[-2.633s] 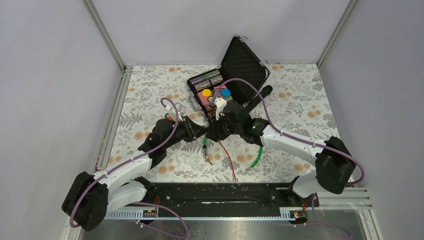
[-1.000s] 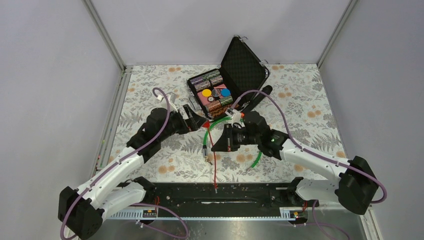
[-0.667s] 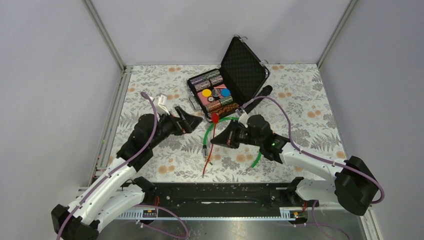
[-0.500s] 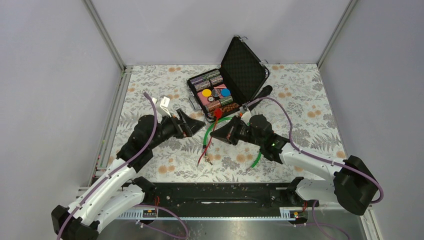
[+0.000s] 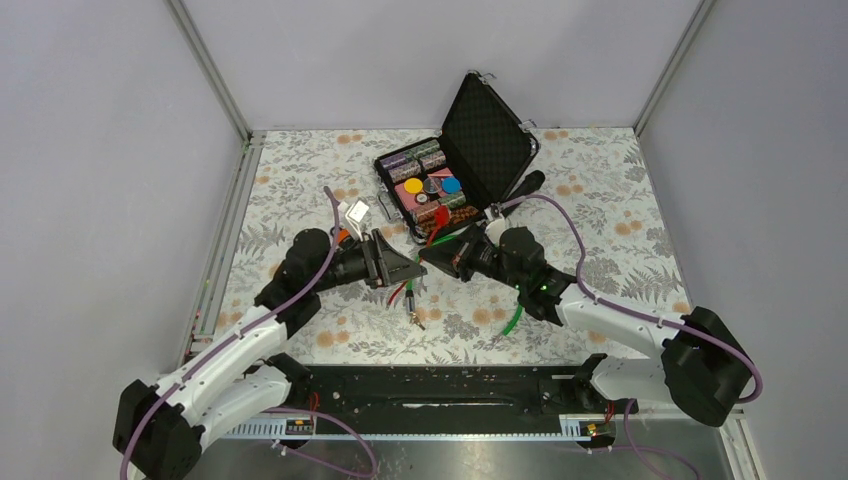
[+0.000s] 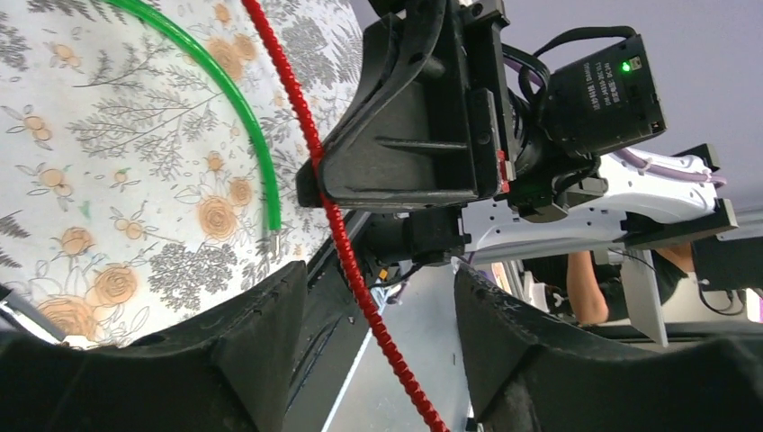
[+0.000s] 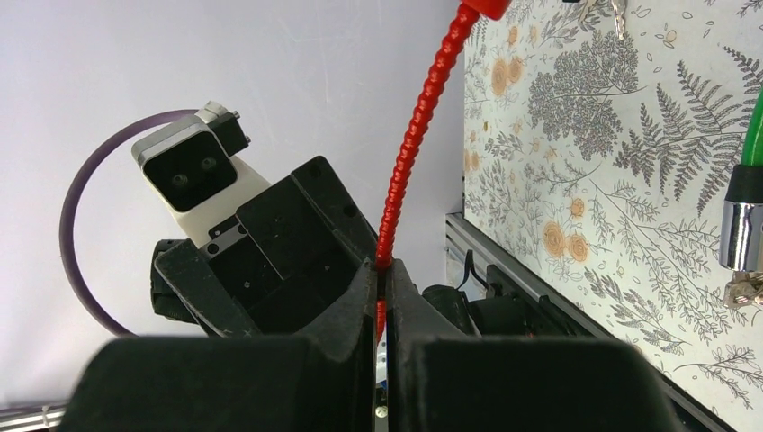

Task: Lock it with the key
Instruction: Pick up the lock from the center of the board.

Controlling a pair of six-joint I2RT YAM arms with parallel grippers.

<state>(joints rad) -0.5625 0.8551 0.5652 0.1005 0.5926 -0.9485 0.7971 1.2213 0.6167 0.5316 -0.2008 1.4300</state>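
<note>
Pressed together, the jaws of the right gripper (image 7: 380,270) are seen pinching a red ribbed cable (image 7: 423,99), which is held up off the table (image 5: 600,220). Those of the left gripper (image 6: 378,279) are spread, and the same red cable is seen running through the gap between them without being clamped. The two grippers are brought nose to nose over the middle of the flowered cloth.

Just beside them a green cable (image 6: 234,99) is laid in a loop on the cloth, untouched by either arm. Farther out, small silvery pieces are made out at the top edge of the right wrist view, near the red cable's thick end; the key (image 7: 617,13) is judged to be not among them but at the metal end of the green cable, lying flat and apart from both grippers. More cannot be told at that size. At the far side an open black case (image 5: 495,135) is stood, its tray filled with coloured chips.

A handover or steadying of the red cable is judged to be in hand, with the locking itself not yet begun. For the next move, a firm hold on the cable by one arm is called for, so that the other can be freed to fetch the key.
</note>
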